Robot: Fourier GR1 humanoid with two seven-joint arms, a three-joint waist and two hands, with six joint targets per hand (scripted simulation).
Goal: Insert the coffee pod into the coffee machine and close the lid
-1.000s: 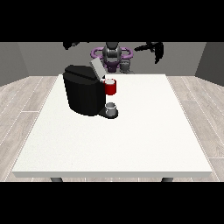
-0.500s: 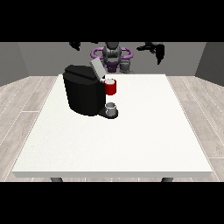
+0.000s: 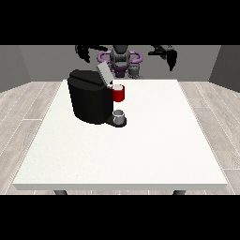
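Observation:
A black coffee machine [image 3: 90, 101] stands on the white table [image 3: 140, 150], left of the middle. Its grey lid [image 3: 103, 73] is tilted up and open. A red holder [image 3: 119, 93] juts from its front over a small grey cup [image 3: 119, 116] on the drip base. The hand at the view's right [image 3: 168, 54] is raised over the far edge, fingers hanging down, holding nothing. The hand at the view's left [image 3: 84, 51] hovers behind the machine, fingers spread and empty.
The robot's purple and grey torso [image 3: 120, 58] is behind the far edge of the table. White table surface stretches in front of and to the right of the machine. Wooden floor surrounds the table.
The hand at the view's right has dropped slightly and turned its fingers downward. The hand at the view's left has shifted a little towards the machine. The machine has not moved.

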